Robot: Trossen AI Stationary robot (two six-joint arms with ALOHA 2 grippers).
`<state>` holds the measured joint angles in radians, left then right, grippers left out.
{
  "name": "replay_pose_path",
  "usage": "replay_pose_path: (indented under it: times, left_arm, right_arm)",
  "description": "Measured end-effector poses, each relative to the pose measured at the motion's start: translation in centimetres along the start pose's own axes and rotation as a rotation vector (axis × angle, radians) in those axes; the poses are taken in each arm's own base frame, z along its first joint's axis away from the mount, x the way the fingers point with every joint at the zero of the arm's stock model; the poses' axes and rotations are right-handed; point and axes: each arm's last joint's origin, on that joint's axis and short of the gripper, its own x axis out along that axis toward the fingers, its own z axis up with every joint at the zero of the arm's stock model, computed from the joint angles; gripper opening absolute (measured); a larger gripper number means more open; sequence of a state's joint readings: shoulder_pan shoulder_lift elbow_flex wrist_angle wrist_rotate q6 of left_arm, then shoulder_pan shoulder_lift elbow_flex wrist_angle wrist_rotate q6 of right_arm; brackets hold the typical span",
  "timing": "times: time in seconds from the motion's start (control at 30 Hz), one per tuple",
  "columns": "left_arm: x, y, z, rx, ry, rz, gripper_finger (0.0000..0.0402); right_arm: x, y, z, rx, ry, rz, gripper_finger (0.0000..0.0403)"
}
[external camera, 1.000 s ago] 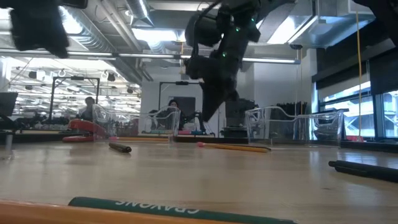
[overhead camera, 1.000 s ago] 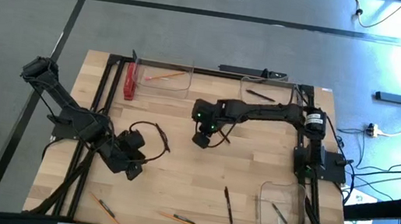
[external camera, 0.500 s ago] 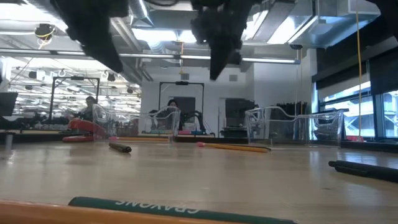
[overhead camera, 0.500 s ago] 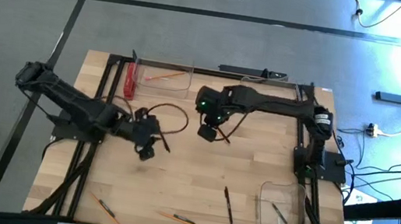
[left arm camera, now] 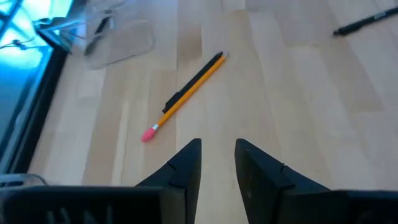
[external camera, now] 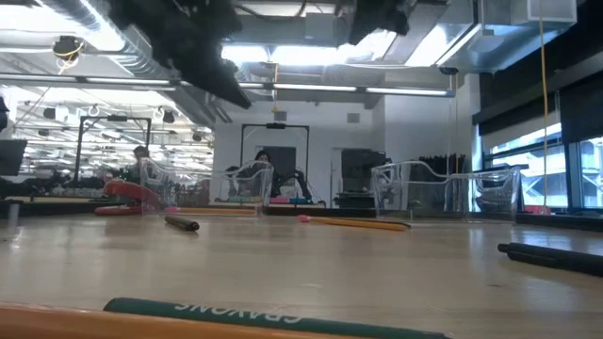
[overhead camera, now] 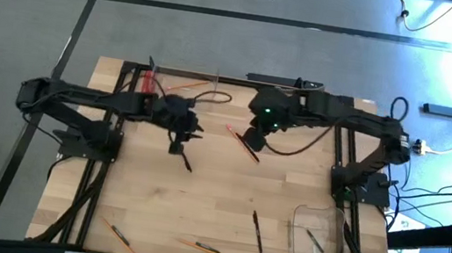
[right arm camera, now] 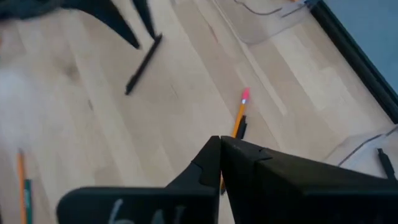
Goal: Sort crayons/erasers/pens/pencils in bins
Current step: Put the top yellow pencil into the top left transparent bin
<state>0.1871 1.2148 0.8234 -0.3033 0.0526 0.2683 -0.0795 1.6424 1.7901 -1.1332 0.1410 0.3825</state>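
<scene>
My left gripper hangs open in the air over the table's middle, above a black pen. My right gripper is shut on nothing and hovers above an orange pencil that lies flat with a black pen against it. Another pen and two pencils lie near the near edge. Clear bins stand at the far edge and the near right corner.
A flat red bar lies beside the far left bin, which holds a pencil. The near right bin holds a pen. A green crayon lies at the near edge. Dark frame rails run along the table's left, right and far sides.
My left gripper has swung from the near left part of the table toward the far edge and the middle, rising. My right gripper has risen and drifted toward the far right, away from the pencil. The pens and pencils have stayed in place.
</scene>
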Motion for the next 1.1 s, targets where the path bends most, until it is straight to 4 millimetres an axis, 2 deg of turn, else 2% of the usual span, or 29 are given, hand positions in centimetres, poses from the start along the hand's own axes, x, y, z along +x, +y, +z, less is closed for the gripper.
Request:
replay_pose_path:
  times: [0.17, 0.37, 0.53, 0.63, 0.83, 0.97, 1.1]
  left_arm:
    - [2.6, 2.6, -0.8, 0.032, -0.024, -0.043, 0.0090]
    - [6.1, 5.0, -2.2, 0.060, -0.043, -0.068, 0.0090]
    - [8.4, 6.3, -3.6, 0.037, -0.026, -0.046, 0.0090]
    - [9.2, 6.5, -4.2, 0.018, -0.012, -0.045, 0.0090]
    - [8.6, 5.7, -3.8, -0.049, 0.006, -0.073, 0.0090]
    - [6.6, 4.4, -2.8, -0.057, 0.016, -0.101, 0.0090]
    - [3.8, 2.6, -2.0, -0.102, 0.056, -0.129, 0.0090]
  right_arm:
    - [-2.4, 0.2, -0.6, 0.020, -0.052, 0.028, 0.0015]
    - [-4.3, 0.3, -1.1, 0.052, -0.086, 0.059, 0.0015]
    - [-4.6, 0.2, -1.2, 0.092, -0.090, 0.061, 0.0016]
    - [-4.6, 0.1, -1.1, 0.094, -0.106, 0.029, 0.0016]
    - [-4.6, 0.1, -1.1, 0.087, -0.107, 0.024, 0.0016]
    - [-4.6, 0.1, -1.2, 0.054, -0.103, 0.020, 0.0016]
    - [-4.6, 0.1, -1.2, 0.027, -0.103, 0.018, 0.0016]
